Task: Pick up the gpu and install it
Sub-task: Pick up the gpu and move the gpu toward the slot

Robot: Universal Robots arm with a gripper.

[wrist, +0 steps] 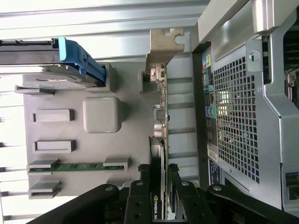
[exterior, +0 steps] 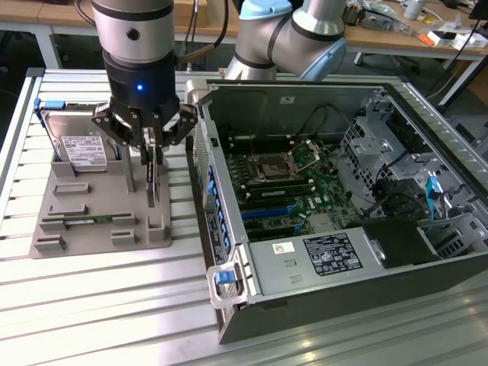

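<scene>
- Wrist view: my gripper (wrist: pixel 159 170) is clamped across the two flat faces of the gpu (wrist: pixel 161 107).
- gpu hangs on edge above the gray holder (wrist: pixel 131 140), beside the case (wrist: pixel 243 93).
- Judged light, stiff and fragile: hold the faces, not the bracket (wrist: pixel 161 44).

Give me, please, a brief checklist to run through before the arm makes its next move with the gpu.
1. The hand centred over the gpu: ok, it straddles the card.
2. Grip closed: ok, the hand looks shut on the card.
3. The gpu upright in the gripper: ok.
4. The gpu clear of the holder's slot: ok.
5. The computer case open, motherboard exposed: ok.
6. The hard drive apart from the hand: ok.
</scene>
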